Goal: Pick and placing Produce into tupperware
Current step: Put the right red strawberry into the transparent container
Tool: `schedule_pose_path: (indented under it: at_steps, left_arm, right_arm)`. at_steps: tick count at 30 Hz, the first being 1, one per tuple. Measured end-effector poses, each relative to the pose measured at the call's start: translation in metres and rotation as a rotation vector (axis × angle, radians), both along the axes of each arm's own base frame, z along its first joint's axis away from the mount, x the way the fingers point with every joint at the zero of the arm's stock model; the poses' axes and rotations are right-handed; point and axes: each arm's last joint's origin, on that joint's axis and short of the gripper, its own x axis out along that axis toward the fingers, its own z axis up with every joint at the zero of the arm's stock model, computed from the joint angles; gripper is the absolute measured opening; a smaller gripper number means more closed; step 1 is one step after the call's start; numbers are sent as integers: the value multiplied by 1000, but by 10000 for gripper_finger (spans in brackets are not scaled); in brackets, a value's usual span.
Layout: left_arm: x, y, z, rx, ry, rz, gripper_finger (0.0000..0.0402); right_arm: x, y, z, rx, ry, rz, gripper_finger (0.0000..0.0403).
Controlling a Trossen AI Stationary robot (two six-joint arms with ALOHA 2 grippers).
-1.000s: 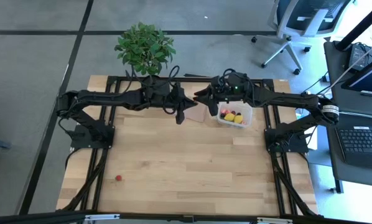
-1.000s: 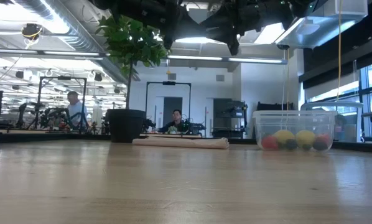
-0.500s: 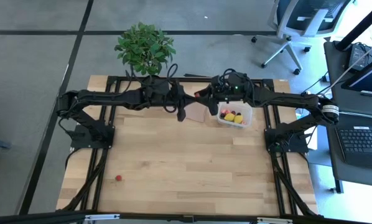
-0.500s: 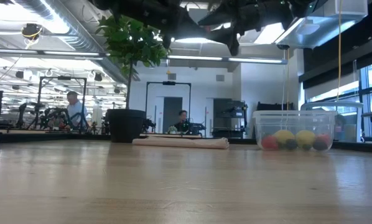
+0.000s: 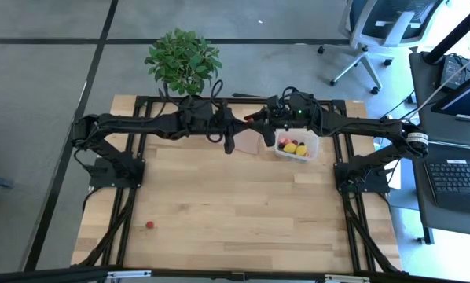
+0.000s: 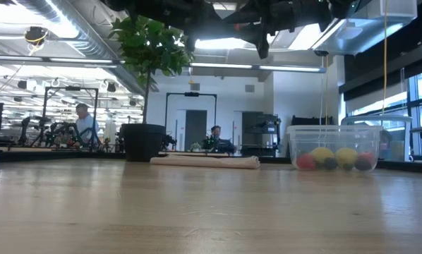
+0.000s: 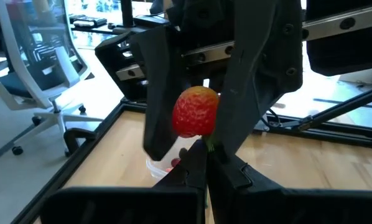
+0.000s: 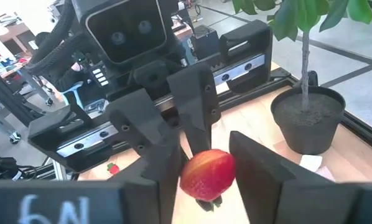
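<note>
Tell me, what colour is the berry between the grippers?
Red, fading to yellow-orange: the strawberry, clearest in left wrist view.

Pale smooth wood table [image 5: 219, 196], clear shiny plastic tupperware [image 6: 334, 147], bumpy red strawberry [image 7: 196, 112], matt black plastic fingers [image 8: 267, 168], folded pale pink cloth [image 6: 205, 161]

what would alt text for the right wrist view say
A red strawberry sits between the right gripper's two dark fingers, while the left gripper, facing it, pinches it by the stem. A potted plant stands behind on the wooden table.
</note>
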Motion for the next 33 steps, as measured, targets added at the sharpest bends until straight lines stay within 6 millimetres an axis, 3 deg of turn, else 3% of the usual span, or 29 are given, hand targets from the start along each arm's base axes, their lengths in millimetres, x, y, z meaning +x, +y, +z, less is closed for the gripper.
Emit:
schedule_pose_path:
  at_steps: [7, 33]
  left_arm:
    - [0, 0, 0, -1, 0, 1, 0]
    - [0, 2, 0, 20, 1, 63, 15]
  right_arm:
    - [0, 0, 0, -2, -2, 1, 85]
    - [-1, -2, -2, -5, 20, -55, 80]
